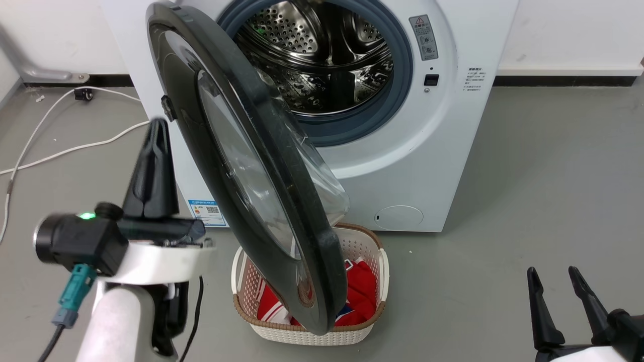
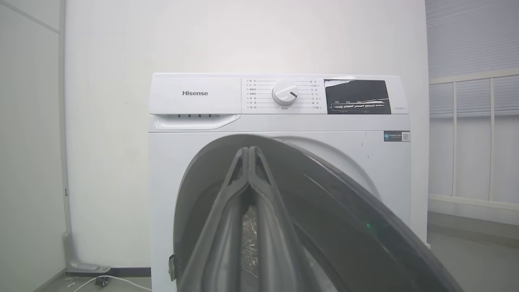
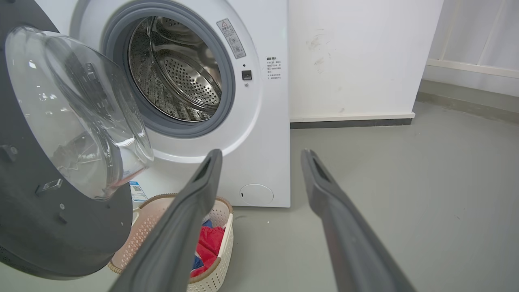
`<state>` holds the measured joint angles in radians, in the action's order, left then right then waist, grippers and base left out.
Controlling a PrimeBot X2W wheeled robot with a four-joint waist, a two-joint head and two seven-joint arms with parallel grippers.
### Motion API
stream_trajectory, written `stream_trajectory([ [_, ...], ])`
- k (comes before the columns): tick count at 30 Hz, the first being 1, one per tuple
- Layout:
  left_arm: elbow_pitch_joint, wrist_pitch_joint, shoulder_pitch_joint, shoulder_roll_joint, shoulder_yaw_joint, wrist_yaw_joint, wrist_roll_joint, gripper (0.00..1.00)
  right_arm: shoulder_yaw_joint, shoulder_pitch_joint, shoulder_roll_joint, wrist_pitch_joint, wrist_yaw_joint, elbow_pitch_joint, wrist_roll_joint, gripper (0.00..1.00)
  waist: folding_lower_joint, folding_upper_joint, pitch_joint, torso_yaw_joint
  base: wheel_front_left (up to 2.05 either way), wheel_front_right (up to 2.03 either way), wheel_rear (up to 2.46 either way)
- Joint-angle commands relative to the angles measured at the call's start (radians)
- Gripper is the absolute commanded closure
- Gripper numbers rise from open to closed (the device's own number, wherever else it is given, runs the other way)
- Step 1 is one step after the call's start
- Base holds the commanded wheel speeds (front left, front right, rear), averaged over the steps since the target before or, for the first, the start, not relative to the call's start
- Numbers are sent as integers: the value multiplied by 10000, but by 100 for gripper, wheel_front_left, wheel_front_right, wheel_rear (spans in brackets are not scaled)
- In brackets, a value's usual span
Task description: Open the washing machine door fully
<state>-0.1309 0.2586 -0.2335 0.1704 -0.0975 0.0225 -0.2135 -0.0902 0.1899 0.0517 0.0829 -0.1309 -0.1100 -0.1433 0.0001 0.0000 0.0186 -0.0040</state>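
The washing machine door (image 1: pixel 251 166), a big glossy black disc with a clear glass bowl, stands swung out about halfway from the white washing machine (image 1: pixel 427 151), hinged on its left side. In the right wrist view the door (image 3: pixel 44 211) shows its inner face and bowl. My left gripper (image 1: pixel 157 131) is shut, fingers pressed together, just left of the door's outer face, empty. In the left wrist view its fingers (image 2: pixel 249 156) point at the door's outer rim (image 2: pixel 344 211). My right gripper (image 1: pixel 556 281) is open at the lower right, well away from the door.
A white woven laundry basket (image 1: pixel 372 251) with red clothes stands on the floor under the door's lower edge. The steel drum (image 1: pixel 322 55) is exposed. White cables (image 1: pixel 60 151) trail over the grey floor at left. Bare floor lies right of the machine.
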Motion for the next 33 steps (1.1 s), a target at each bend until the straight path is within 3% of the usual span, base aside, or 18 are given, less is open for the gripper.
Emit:
stream_trajectory([
  [1,-106,-27,-164,8,-16,44,69,100,-10,-32,-21,12,1,-50,-42,0,-1,0,-6,4,0,0,0],
  [8,-1658,-510,-1092,-154,-376,103,182,100,6,-38,-21,10,2,1,-77,0,-1,0,-9,28,0,0,0],
  [16,-2813,-1391,-1317,-686,-1871,-257,-133,100,72,47,-20,-56,2,117,-166,0,-1,0,67,27,0,0,0],
  [25,-2237,-2644,-403,-1047,-4385,-676,-1023,100,9,75,-19,-178,1,242,-273,0,-1,0,65,12,0,0,0],
  [33,-1179,-3614,567,-1068,-5823,-524,-1306,100,90,62,-19,-171,1,328,-344,0,-1,0,3,-92,0,0,0],
])
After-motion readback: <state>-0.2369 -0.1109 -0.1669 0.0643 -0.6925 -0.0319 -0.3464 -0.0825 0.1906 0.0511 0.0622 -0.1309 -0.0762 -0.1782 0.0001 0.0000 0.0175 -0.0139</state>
